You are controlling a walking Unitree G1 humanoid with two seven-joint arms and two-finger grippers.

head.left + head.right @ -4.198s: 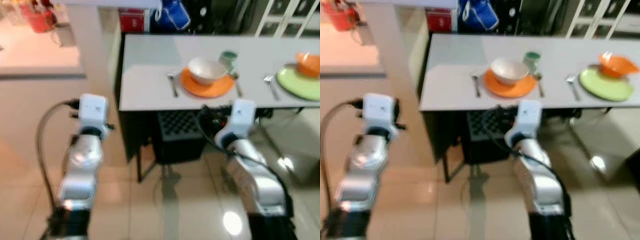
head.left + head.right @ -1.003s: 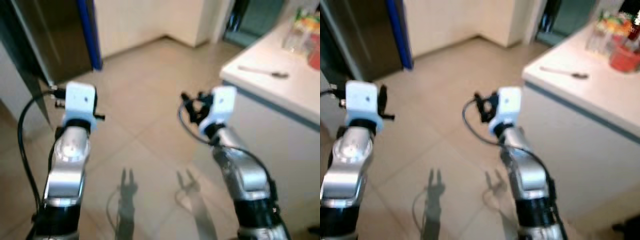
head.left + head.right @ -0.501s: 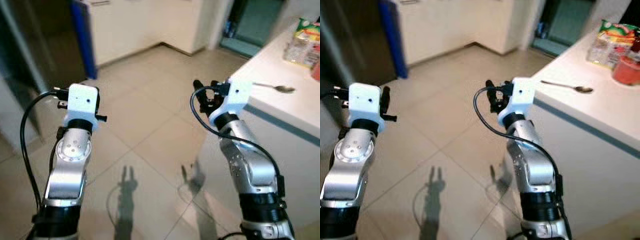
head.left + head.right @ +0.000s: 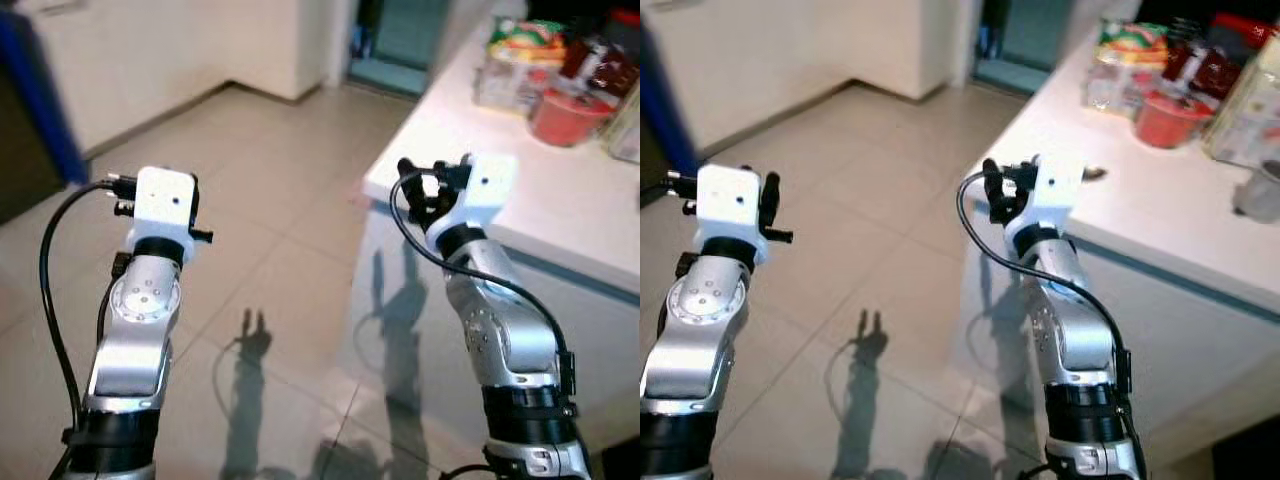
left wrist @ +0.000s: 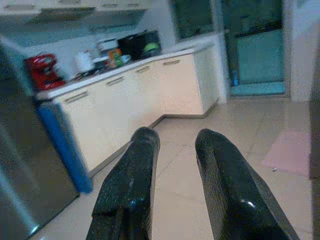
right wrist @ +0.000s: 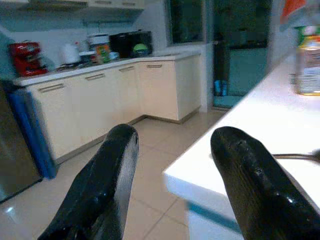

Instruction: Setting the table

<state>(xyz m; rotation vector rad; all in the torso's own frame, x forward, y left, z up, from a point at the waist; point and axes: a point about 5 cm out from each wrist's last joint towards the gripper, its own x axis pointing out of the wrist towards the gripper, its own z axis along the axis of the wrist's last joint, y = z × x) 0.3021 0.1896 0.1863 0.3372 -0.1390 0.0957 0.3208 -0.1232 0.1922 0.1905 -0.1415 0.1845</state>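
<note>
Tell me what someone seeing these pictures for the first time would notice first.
The two silver arms raised in front stand out: the left gripper open over the tiled beige floor, the right gripper open at the corner of the white counter. Next comes the clutter at the counter's far end, chiefly a red plastic bowl beside some jars and packets.

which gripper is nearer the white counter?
Right. The right gripper hangs open at the white counter's corner edge, empty; the left gripper is out over the tiled floor, well off to the side.
</note>
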